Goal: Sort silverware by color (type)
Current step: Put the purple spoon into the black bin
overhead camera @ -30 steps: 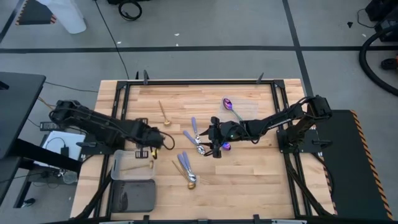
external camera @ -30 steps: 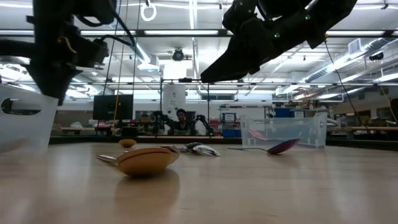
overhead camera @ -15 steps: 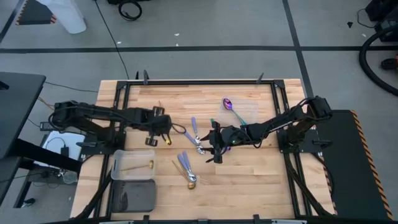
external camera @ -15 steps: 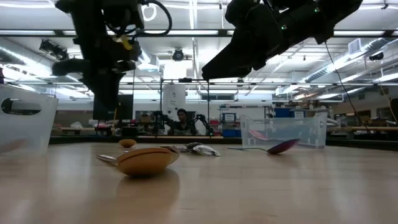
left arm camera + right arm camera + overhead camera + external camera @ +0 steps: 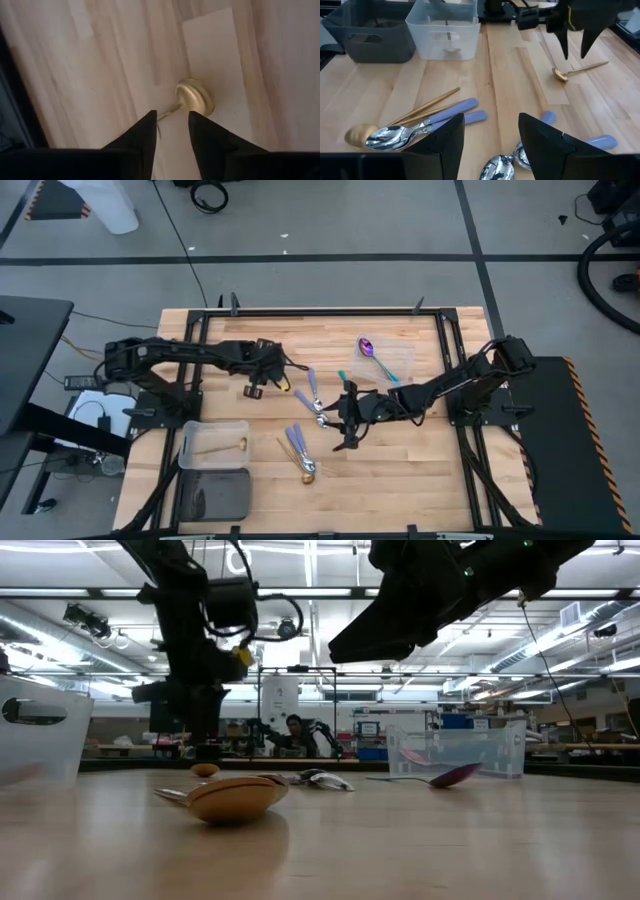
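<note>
Two grippers are out over my wooden counter (image 5: 400, 440). My left gripper (image 5: 262, 379) hangs open and empty just above a shiny gold spoon (image 5: 192, 98) with a round bowl and thin handle. My right gripper (image 5: 348, 420) is open and empty too, near smooth silver spoons with lavender handles (image 5: 430, 120) and another gold spoon (image 5: 362, 133) that lie together

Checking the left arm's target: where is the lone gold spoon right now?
In the high view the slim gold metal spoon lies on the wooden table's left half, beneath the left gripper, whose open fingers straddle its handle in the left wrist view.
</note>
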### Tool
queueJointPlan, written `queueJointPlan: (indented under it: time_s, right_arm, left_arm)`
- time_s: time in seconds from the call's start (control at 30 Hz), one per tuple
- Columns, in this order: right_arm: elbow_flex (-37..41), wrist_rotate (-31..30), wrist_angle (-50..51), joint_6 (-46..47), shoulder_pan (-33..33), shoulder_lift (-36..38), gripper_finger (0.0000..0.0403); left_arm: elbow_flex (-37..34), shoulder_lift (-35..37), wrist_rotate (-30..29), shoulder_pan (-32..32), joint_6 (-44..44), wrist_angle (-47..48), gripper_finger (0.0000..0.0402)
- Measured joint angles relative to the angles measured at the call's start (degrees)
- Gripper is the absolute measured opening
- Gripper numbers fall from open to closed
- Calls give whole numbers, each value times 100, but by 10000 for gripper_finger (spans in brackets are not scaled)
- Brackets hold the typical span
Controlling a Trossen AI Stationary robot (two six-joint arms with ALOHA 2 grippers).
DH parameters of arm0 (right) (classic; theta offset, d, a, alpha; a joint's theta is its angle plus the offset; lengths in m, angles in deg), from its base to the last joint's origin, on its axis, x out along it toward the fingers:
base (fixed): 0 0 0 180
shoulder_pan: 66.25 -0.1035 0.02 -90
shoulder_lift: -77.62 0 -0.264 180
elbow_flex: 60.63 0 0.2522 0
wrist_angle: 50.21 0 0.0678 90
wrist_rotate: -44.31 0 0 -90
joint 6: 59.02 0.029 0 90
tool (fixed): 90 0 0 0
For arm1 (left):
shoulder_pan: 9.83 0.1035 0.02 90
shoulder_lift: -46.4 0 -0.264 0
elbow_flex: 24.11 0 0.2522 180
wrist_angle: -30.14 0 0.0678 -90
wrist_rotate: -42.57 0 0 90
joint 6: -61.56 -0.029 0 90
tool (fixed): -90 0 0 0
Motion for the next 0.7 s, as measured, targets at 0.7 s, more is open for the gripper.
queueJointPlan:
  time_s: [0.7]
  right_arm:
    - [0, -631, 827, 449, -138, -2, 197]
  left_arm:
    - [4, -219, 858, -1197, -198, -564, 128]
